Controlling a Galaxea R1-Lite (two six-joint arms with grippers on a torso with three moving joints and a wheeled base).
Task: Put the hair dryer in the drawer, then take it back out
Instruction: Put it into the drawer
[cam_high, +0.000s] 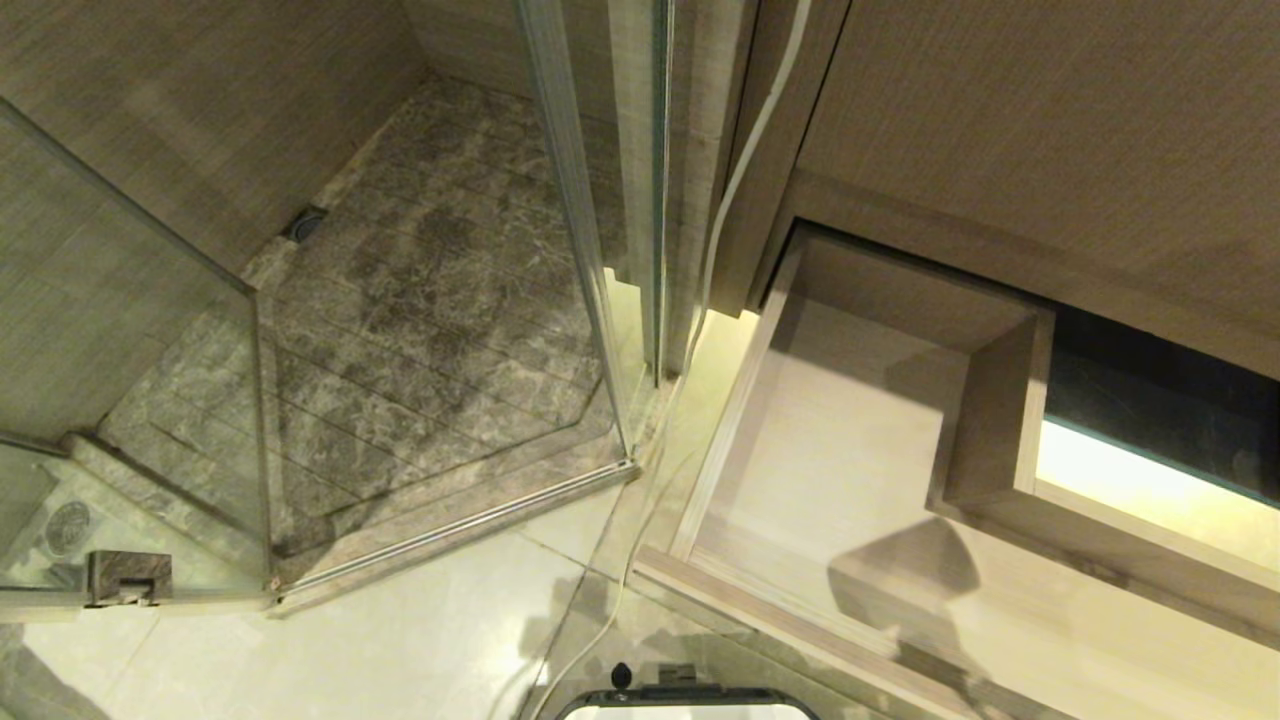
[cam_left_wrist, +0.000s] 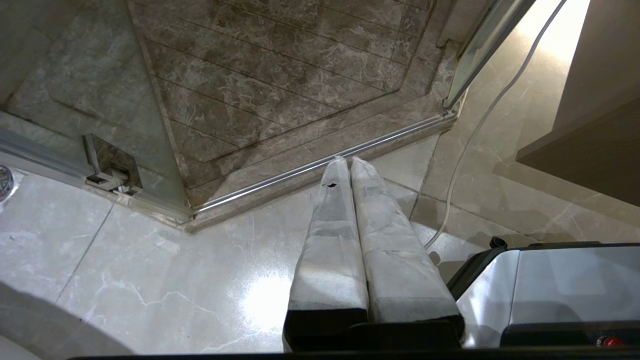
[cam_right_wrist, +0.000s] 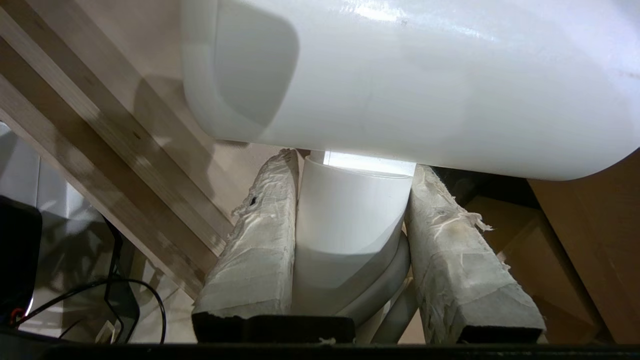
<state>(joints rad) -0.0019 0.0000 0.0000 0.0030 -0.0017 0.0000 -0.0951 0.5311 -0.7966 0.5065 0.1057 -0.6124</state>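
Observation:
The drawer (cam_high: 830, 440) stands pulled open at the right of the head view, its pale floor bare around the boxed cut-out (cam_high: 1000, 420). No arm shows in that view. In the right wrist view my right gripper (cam_right_wrist: 355, 162) is shut on the white handle (cam_right_wrist: 350, 215) of the hair dryer, whose broad white barrel (cam_right_wrist: 425, 85) lies across just beyond the fingertips. White cord loops (cam_right_wrist: 395, 280) hang between the fingers. The drawer's wooden edge (cam_right_wrist: 100, 120) passes close beside the held dryer. My left gripper (cam_left_wrist: 348, 161) is shut and empty, parked above the floor tiles.
A glass shower enclosure (cam_high: 560, 250) with a dark stone floor fills the left. A white cable (cam_high: 740, 170) runs down the wall and across the tiles beside the drawer. The taller wood panel (cam_high: 1050, 130) overhangs the drawer. My base (cam_high: 690, 700) sits at the near edge.

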